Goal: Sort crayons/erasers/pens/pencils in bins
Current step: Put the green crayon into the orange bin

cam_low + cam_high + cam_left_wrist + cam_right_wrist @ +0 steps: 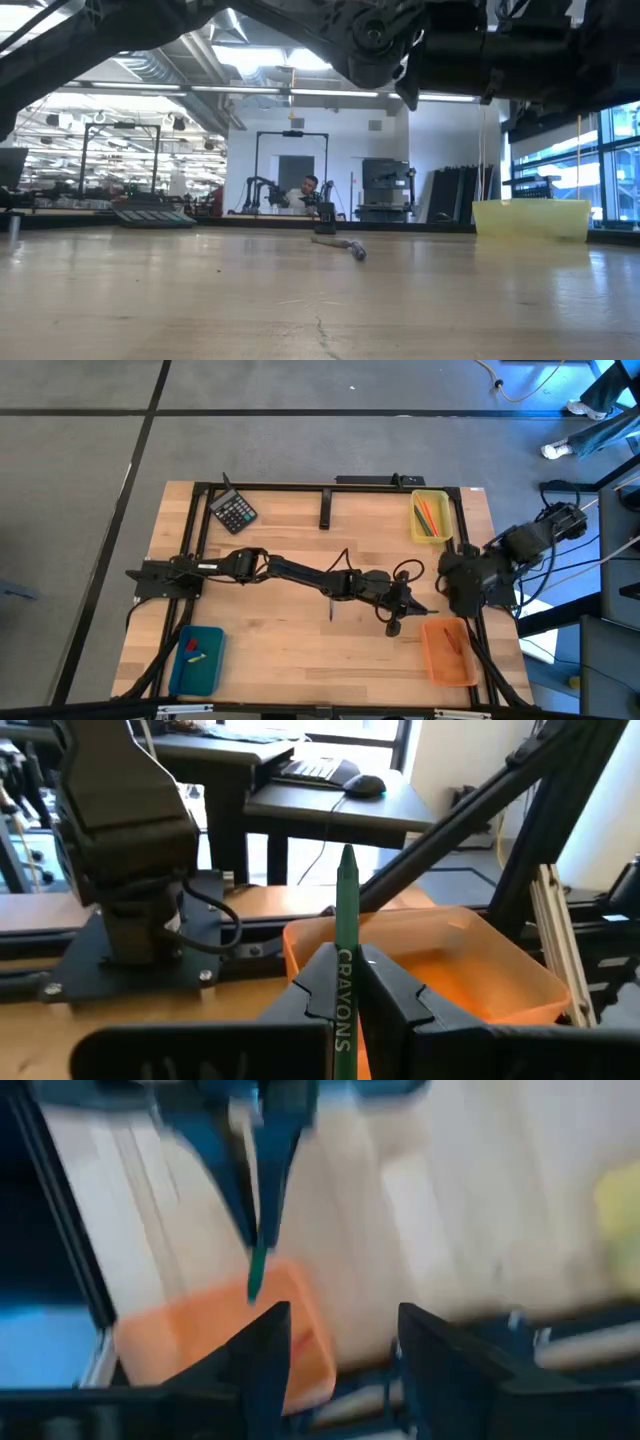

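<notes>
My left gripper (412, 607) is stretched out toward the table's right side, next to the orange bin (447, 652), and is shut on a green crayon (346, 935). The crayon's pointed tip (347, 852) sticks out past the fingertips toward the bin (440, 955). My right gripper (340, 1342) is open and empty, drawn back at the table's right edge (466, 586). Its view shows the crayon (258, 1272) above the orange bin (215, 1342). The yellow bin (430, 517) holds orange and green pencils. The teal-blue bin (197, 658) holds small erasers. My left gripper pinches the green crayon between its two fingers (318, 982) by the labelled part of its shaft (344, 982). The fingers lie along the crayon, which sticks out forward beyond their tips. The crayon is lifted clear of the table, its tip near the orange bin's rim.
A slim grey stick (331, 608) lies on the wood mid-table and also shows in the low view (345, 245). A black calculator (234, 512) lies at the far left. A red stick (452, 639) lies in the orange bin. Black frame rails run along the table's edges.
</notes>
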Robot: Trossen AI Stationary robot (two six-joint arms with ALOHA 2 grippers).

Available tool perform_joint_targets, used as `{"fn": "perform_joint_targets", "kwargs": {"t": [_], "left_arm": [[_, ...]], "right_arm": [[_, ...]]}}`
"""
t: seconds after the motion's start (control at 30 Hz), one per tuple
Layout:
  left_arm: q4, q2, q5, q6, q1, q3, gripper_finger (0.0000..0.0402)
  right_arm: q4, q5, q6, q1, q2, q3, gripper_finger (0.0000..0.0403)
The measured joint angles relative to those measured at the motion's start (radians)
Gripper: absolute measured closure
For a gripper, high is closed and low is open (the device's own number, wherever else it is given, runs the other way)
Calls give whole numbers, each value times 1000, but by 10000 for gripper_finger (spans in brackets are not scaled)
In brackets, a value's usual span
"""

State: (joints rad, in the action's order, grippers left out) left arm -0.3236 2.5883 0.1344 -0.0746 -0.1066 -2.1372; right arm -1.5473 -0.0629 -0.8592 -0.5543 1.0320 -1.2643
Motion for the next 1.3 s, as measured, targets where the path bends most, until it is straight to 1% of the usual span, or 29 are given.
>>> {"fn": "perform_joint_targets", "kwargs": {"t": [0.07,0.27,0.57,0.67,0.8,0.87,0.97,1.03,1.17,1.3], "left_arm": [[7,-6,-4,2,-1,0,386],[46,-13,-10,4,-1,0,386],[112,-13,-11,6,-27,0,386],[112,-15,-11,9,-40,0,386],[142,-26,-12,65,-58,0,386],[156,-35,-32,95,-66,0,386],[224,-58,-69,131,-74,-1,386],[321,-84,-97,141,-80,1,386],[419,-104,-159,153,-92,0,386],[434,-116,-180,132,-104,3,395]], "right_arm": [[19,43,-3,-14,33,11,223],[180,122,52,-26,114,27,232],[181,109,152,-26,230,28,233],[181,109,163,-26,256,28,233],[194,105,172,-50,266,28,233],[224,106,181,-72,264,28,233],[252,72,174,-112,263,28,233],[251,36,144,-140,260,41,233],[256,-17,93,-199,248,78,233],[306,-82,74,-232,224,113,233]]}}
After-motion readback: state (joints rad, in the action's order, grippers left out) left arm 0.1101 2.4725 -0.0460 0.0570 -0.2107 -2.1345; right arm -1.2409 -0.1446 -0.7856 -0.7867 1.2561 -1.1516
